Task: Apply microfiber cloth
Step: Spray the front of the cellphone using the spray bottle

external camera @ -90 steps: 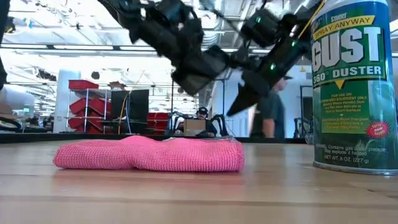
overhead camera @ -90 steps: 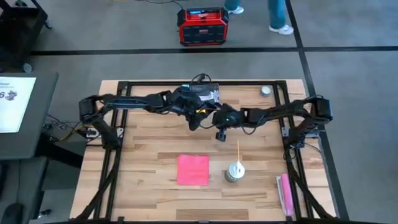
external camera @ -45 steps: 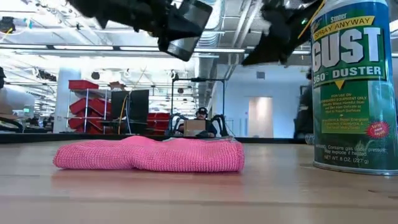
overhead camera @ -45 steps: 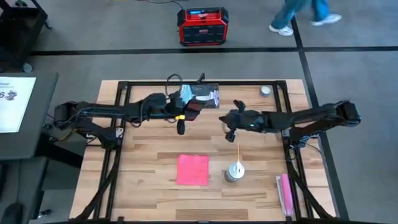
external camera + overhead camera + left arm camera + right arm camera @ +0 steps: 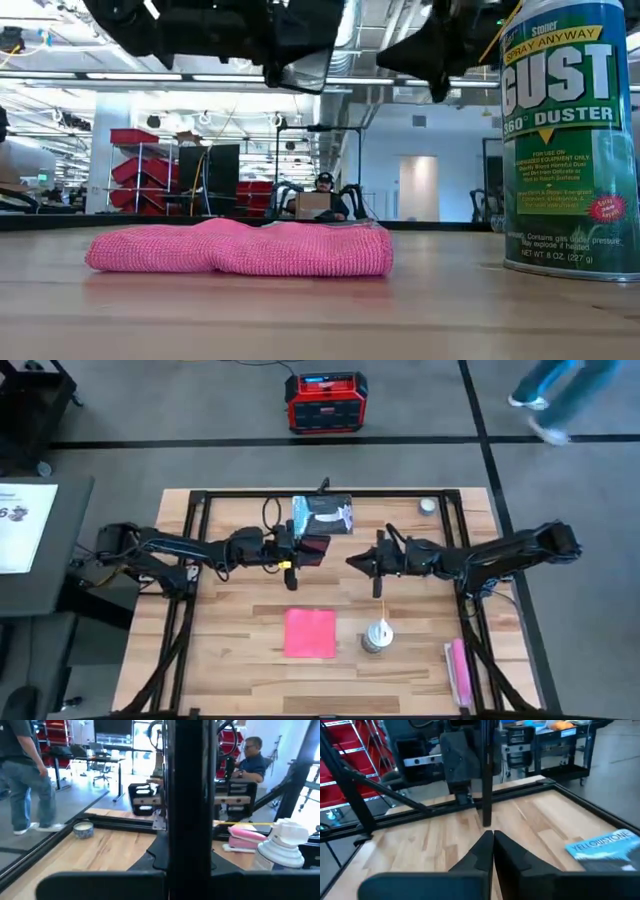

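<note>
high view: the microfiber cloth (image 5: 310,633) lies flat on the wooden table (image 5: 230,630), in the near half and a little left of the middle, its sides roughly square to the table edges and slightly longer toward the near edge than across. just to its right stands a duster can (image 5: 377,635) with a thin straw (image 5: 383,603) reaching toward the far edge. a narrow pink oblong (image 5: 460,670) lies near the near right corner, and a small round tin (image 5: 428,506) sits by the far right corner. a printed packet (image 5: 322,515) lies at the middle of the far edge. the left hand (image 5: 292,567) hangs over the far half, beyond the cloth and apart from it; the right hand (image 5: 351,560) hangs nearby, pointing toward the left hand. on the floor beyond the table sits a red box (image 5: 326,402), and a person's legs (image 5: 550,390) show at the far right.

low view: the cloth (image 5: 240,248) rests bunched on the table, with both arms high above it. the can (image 5: 570,140) reads "gust", "360° duster" and "spray anyway".

left wrist view: the left hand's dark fingers (image 5: 187,795) are apart, clenched on a dark, flat thing.

right wrist view: the right hand (image 5: 493,836) is clenched, its tips touching, empty. the packet (image 5: 605,849) reads "yellowstone".
</note>
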Robot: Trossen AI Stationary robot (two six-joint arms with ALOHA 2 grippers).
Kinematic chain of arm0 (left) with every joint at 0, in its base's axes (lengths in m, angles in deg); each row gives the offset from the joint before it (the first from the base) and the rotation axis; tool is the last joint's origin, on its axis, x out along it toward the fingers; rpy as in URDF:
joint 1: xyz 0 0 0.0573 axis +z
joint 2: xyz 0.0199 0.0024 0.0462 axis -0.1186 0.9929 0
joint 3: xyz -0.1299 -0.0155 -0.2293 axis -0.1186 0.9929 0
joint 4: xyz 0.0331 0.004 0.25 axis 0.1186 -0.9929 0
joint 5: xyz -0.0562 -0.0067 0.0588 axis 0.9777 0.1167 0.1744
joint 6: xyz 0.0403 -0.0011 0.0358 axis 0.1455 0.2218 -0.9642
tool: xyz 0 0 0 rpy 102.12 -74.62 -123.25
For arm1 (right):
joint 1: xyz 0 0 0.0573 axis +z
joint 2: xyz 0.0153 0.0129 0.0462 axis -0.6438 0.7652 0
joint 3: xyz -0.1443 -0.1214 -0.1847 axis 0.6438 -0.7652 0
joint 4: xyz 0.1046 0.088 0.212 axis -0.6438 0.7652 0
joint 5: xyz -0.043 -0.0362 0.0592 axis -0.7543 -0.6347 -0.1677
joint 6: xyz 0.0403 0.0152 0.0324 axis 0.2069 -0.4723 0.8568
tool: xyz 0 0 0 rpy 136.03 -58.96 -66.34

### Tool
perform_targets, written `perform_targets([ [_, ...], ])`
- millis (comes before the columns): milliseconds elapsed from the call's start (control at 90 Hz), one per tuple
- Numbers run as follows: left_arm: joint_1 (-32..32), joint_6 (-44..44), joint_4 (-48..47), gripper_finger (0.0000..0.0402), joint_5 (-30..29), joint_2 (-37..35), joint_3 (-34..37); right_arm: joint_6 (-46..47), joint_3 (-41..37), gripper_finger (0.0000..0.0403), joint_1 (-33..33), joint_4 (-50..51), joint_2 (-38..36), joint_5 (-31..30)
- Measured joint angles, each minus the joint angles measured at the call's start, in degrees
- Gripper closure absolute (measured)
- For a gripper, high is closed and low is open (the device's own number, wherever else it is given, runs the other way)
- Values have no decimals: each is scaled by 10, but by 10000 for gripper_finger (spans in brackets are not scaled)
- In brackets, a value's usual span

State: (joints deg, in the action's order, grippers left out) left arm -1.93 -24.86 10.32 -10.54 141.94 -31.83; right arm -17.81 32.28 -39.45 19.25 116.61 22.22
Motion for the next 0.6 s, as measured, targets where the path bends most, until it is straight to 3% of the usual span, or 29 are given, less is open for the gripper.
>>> perform_targets([
  [378,-11,-12,30,401,-17,10,1,-1,9,264,9,-44,-20,18],
  [600,-31,-18,70,401,-29,10,0,-2,9,237,8,-70,-16,19],
])
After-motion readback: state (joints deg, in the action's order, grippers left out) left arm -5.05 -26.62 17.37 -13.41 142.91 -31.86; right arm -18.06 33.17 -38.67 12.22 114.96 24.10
